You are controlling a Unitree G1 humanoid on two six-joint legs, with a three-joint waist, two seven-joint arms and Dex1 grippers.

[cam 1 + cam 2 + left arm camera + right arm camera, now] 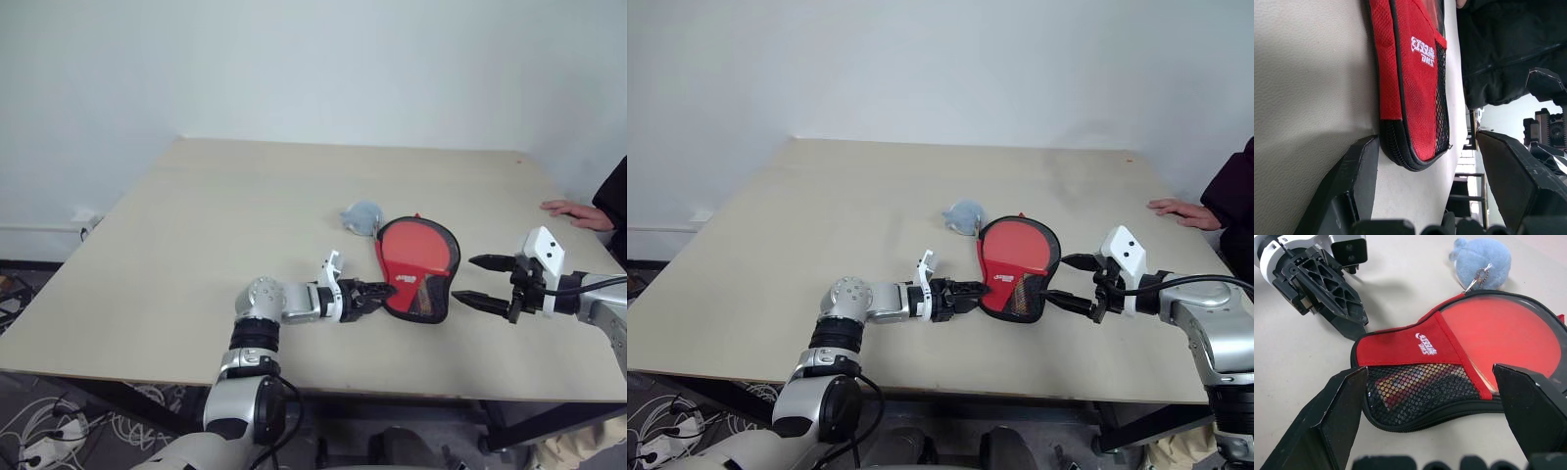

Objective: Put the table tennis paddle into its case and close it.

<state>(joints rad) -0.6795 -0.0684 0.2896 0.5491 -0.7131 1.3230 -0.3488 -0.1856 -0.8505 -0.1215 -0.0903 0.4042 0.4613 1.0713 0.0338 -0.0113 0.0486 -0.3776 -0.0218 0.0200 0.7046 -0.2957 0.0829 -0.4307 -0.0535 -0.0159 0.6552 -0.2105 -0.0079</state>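
Case (419, 268) with paddle (1503, 335) inside lies handle-end at 6 o'clock between left gripper (377, 291) and right gripper (484, 281), both spread, empty.

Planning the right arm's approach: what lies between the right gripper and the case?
Only bare table between right gripper and case, per the head views.

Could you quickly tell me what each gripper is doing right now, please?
Left gripper: open, fingers at the case's narrow end, not gripping it.
Right gripper: open, holding nothing.
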